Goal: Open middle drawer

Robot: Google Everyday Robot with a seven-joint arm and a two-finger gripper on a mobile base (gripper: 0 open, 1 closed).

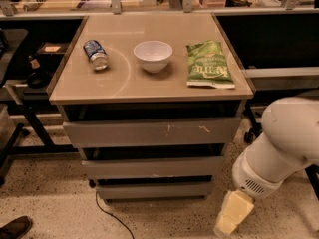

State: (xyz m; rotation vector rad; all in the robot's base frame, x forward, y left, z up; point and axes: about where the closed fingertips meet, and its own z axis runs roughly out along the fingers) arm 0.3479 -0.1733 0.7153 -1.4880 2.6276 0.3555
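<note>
The middle drawer (152, 167) is a wide, plain grey front in the cabinet, under the taller top front with white scratch marks (152, 131) and above the narrow bottom front (152, 189). It looks pushed in, and its inside is hidden. My gripper (232, 216), cream-coloured at the end of the white arm (279, 143), hangs low near the floor. It is to the right of the cabinet's lower right corner, apart from all drawer fronts and holding nothing.
On the cabinet top (114, 83) lie a tipped can (95, 54), a white bowl (153, 55) and a green chip bag (208, 64). A black cable (107, 215) runs on the speckled floor in front. Dark shelving stands left and right, and a shoe (15, 228) shows at bottom left.
</note>
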